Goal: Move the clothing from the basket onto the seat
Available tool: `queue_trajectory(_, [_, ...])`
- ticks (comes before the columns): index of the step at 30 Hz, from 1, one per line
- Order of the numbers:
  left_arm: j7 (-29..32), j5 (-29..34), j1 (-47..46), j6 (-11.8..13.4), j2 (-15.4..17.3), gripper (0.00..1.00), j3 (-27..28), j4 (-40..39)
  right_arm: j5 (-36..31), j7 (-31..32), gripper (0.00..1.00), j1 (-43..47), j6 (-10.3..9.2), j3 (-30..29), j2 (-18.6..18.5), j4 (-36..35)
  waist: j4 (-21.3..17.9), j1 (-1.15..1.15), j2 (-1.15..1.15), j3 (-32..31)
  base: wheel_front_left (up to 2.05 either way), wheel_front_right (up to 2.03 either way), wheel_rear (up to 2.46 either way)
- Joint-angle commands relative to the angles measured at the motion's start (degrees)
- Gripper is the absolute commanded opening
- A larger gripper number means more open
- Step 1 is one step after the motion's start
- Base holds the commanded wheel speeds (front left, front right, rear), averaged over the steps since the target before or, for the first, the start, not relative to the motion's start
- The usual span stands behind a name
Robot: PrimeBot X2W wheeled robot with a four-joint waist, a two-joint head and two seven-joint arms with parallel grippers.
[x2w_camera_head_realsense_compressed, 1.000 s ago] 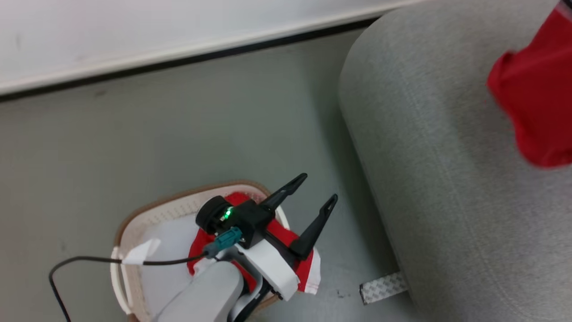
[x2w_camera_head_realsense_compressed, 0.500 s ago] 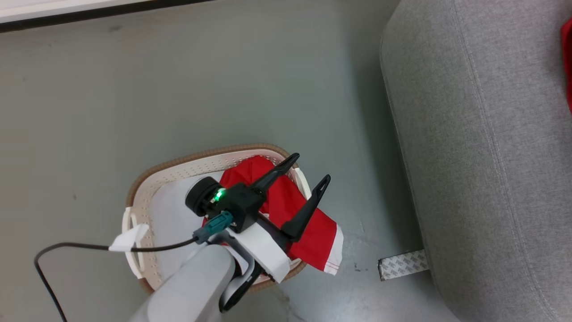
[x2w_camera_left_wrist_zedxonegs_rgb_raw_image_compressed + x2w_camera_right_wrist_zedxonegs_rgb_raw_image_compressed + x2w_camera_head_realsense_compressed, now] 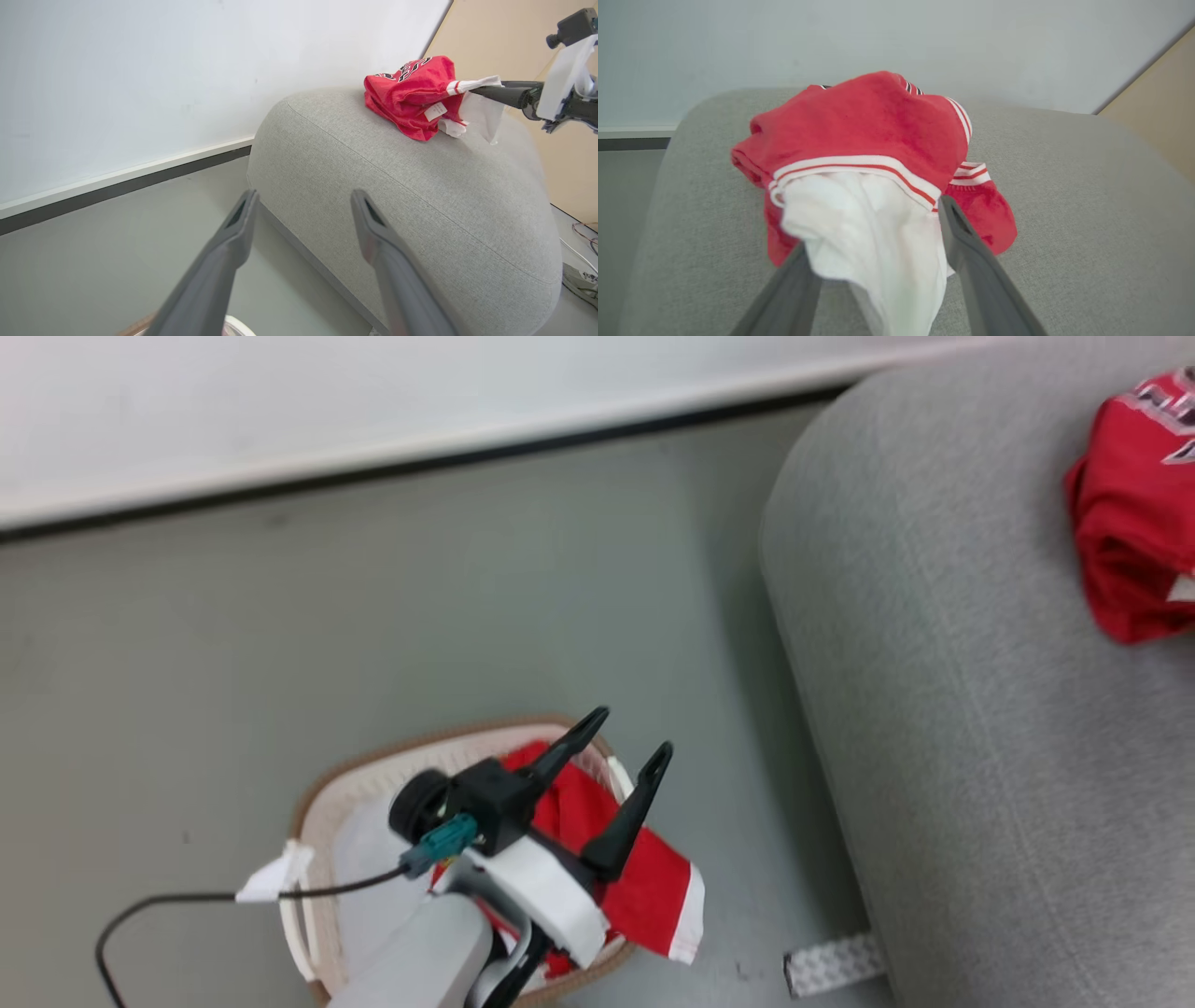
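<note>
The cream-white basket (image 3: 373, 767) stands on the floor at the lower left. A red garment with a white hem (image 3: 644, 896) hangs over its right rim. My left gripper (image 3: 630, 732) (image 3: 303, 193) hovers open above the basket, holding nothing. A red jersey (image 3: 1130, 551) (image 3: 411, 102) (image 3: 868, 126) lies crumpled on the grey seat (image 3: 980, 756) (image 3: 420, 196) (image 3: 1087, 210). My right gripper (image 3: 878, 224) (image 3: 474, 91) is at the jersey. Its fingers stand apart, and the jersey's white panel drapes between them and hides the left fingertip.
A white wall with a dark baseboard (image 3: 373, 467) runs behind the grey floor. A strip of patterned tape (image 3: 831, 963) lies by the seat's foot. A black cable (image 3: 168, 901) trails from my left wrist. Loose cables (image 3: 584, 275) lie on the floor past the seat.
The head camera has tilted down and back up, shifting the whole picture. The red jersey at the right now rests crumpled on the seat. My left gripper stays open over the basket.
</note>
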Motion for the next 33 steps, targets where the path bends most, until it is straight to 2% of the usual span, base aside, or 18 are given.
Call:
queue_trajectory(1, [0.0, -0.3, 1.1, -0.1, 0.2, 1.0, 0.5, 0.3, 0.8, -0.1, 1.0, 1.0, -0.14, 0.8, 0.3, -1.0, 0.5, 0.0, 0.0, -4.6, 0.0, 0.0, 0.0])
queue_trajectory(6, [0.0, -0.3, 5.4, -0.1, -0.8, 1.0, 3.2, 1.8, 4.0, -1.4, 1.0, 6.0, -0.14, 6.6, -0.4, -7.7, 2.2, 0.0, 0.0, -12.2, 0.0, 0.0, 0.0])
queue_trajectory(10, [0.0, 0.1, 8.3, -0.1, -1.4, 1.0, 5.8, 2.4, 7.2, -2.9, 1.0, 11.1, -0.13, 8.3, -1.7, -14.1, 4.9, 0.0, 0.0, -17.7, 0.0, 0.0, 0.0])
queue_trajectory(14, [0.0, 0.7, 10.5, 0.5, -1.8, 1.0, 9.5, 1.9, 9.0, -5.3, 1.0, 16.8, -0.14, 6.7, -2.9, -20.9, 7.8, 0.0, 0.0, -21.6, 0.0, 0.0, 0.0])
queue_trajectory(17, [0.0, 2.0, 11.9, 1.8, -1.8, 1.0, 13.0, 0.7, 8.0, -6.6, 1.0, 21.5, -0.13, 2.8, -2.0, -25.9, 9.5, 0.0, 0.0, -22.8, 0.0, 0.0, 0.0])
queue_trajectory(21, [0.0, 3.6, 13.9, 3.4, -1.8, 1.0, 17.8, -1.2, 4.5, -7.1, 1.0, 29.3, -0.13, -4.2, 1.5, -34.2, 11.3, 0.0, 0.0, -23.7, 0.0, 0.0, 0.0])
queue_trajectory(27, [0.0, 6.9, 17.5, 4.7, -2.3, 1.0, 24.1, -3.4, -3.1, -7.2, 1.0, 42.6, -0.13, -13.3, 11.9, -50.4, 13.2, 0.0, 0.0, -24.0, 0.0, 0.0, 0.0])
queue_trajectory(30, [0.0, 8.6, 19.1, 5.0, -3.1, 1.0, 26.7, -4.5, -6.2, -7.1, 1.0, 48.0, -0.14, -15.5, 17.4, -55.8, 13.6, 0.0, 0.0, -23.9, 0.0, 0.0, 0.0])
queue_trajectory(33, [0.0, 11.9, 21.0, 5.6, -3.2, 1.0, 28.1, -5.8, -8.9, -7.1, 1.0, 51.8, -0.13, -15.3, 21.0, -58.1, 13.3, 0.0, 0.0, -24.0, 0.0, 0.0, 0.0])
